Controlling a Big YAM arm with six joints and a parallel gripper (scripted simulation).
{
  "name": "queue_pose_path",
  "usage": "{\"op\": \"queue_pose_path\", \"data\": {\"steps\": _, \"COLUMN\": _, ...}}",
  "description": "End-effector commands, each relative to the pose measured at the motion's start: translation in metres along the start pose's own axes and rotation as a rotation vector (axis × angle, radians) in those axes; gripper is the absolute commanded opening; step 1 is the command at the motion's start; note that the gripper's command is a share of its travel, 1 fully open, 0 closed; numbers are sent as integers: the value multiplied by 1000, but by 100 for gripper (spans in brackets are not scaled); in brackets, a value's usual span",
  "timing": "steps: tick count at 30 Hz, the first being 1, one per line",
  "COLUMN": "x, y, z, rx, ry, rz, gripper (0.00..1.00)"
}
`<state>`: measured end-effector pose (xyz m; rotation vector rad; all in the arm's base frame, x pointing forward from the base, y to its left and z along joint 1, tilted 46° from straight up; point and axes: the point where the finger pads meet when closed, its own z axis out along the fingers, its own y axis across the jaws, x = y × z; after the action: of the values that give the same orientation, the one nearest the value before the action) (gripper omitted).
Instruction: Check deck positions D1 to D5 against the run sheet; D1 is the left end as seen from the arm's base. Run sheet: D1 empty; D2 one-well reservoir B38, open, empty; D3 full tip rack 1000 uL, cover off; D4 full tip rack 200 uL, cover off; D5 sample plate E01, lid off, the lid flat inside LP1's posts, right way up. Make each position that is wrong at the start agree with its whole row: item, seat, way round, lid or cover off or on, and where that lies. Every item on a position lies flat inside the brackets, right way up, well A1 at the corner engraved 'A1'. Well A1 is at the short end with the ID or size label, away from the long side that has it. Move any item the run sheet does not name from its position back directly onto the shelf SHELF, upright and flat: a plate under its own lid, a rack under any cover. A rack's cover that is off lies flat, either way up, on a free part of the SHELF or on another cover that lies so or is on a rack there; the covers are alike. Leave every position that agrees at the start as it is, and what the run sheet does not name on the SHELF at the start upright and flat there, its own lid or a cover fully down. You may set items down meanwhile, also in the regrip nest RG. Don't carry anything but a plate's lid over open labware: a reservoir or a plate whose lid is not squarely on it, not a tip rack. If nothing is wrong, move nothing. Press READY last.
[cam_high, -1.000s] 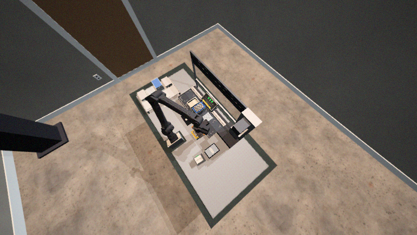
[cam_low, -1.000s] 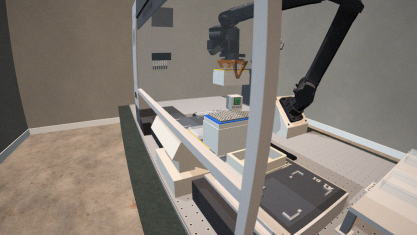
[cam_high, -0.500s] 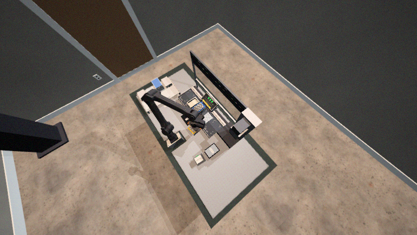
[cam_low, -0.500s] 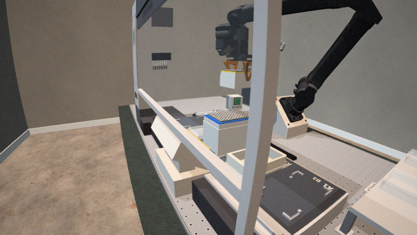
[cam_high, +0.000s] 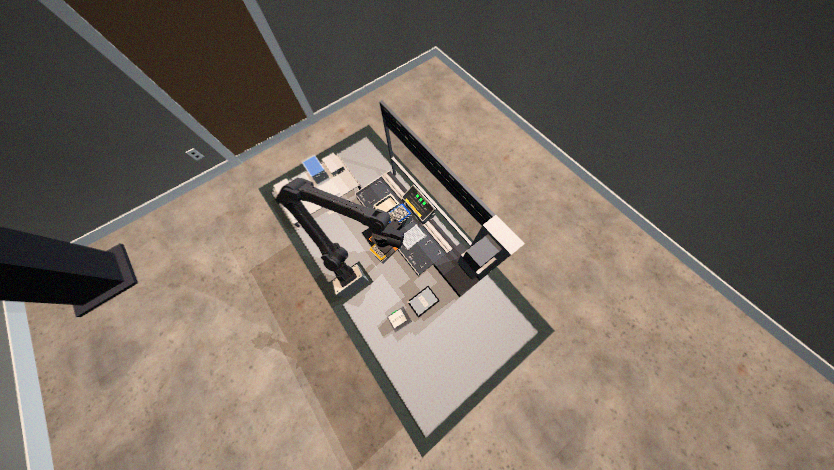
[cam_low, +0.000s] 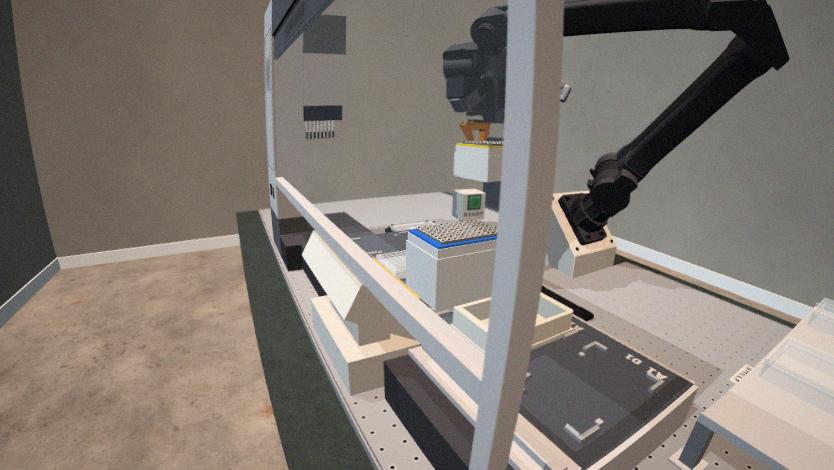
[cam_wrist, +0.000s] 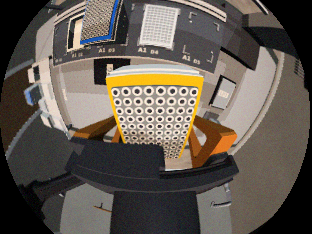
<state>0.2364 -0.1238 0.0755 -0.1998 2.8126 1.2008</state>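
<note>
High above the middle of the deck, toward the counter's arm-side edge, the gripper (cam_wrist: 159, 141) is clamped on a yellow-trimmed tip rack (cam_wrist: 156, 116), its orange fingers pressing the two long sides. The grip from above probably keeps the uncovered rack level so it can drop straight into brackets. Its long axis runs away from the wrist toward the deck row, pointing at the sample plate (cam_wrist: 159, 25). The reservoir (cam_low: 548, 319) sits next to empty D1 (cam_low: 601, 385); the READY button (cam_low: 469, 203) waits beyond.
</note>
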Motion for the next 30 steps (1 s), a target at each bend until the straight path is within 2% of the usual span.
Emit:
{"op": "queue_pose_path", "data": {"steps": 1, "x": -7, "y": 23, "z": -8, "rx": 16, "ry": -3, "rz": -94, "gripper": 0}}
{"op": "queue_pose_path", "data": {"steps": 2, "x": -18, "y": 24, "z": -19, "rx": 44, "ry": -15, "rz": -133, "gripper": 0}}
{"op": "queue_pose_path", "data": {"steps": 3, "x": -20, "y": 29, "z": -21, "rx": 47, "ry": -16, "rz": -155, "gripper": 0}}
{"op": "queue_pose_path", "data": {"steps": 5, "x": -10, "y": 43, "z": -7, "rx": 15, "ry": -2, "rz": -158, "gripper": 0}}
{"op": "queue_pose_path", "data": {"steps": 8, "x": -20, "y": 56, "z": -15, "rx": 34, "ry": -11, "rz": -157, "gripper": 0}}
{"op": "queue_pose_path", "data": {"steps": 15, "x": -16, "y": 82, "z": -7, "rx": 15, "ry": -2, "rz": -136, "gripper": 0}}
{"op": "queue_pose_path", "data": {"steps": 18, "x": -27, "y": 96, "z": -16, "rx": 35, "ry": -14, "rz": -153, "gripper": 0}}
{"op": "queue_pose_path", "data": {"steps": 23, "x": -23, "y": 90, "z": -20, "rx": 39, "ry": -29, "rz": -129, "gripper": 0}}
{"op": "queue_pose_path", "data": {"steps": 24, "x": -27, "y": 101, "z": -15, "rx": 33, "ry": -13, "rz": -182, "gripper": 0}}
{"op": "queue_pose_path", "data": {"steps": 27, "x": -30, "y": 116, "z": -16, "rx": 36, "ry": -14, "rz": -257, "gripper": 0}}
{"op": "queue_pose_path", "data": {"steps": 30, "x": -32, "y": 121, "z": -17, "rx": 40, "ry": -16, "rz": -278, "gripper": 0}}
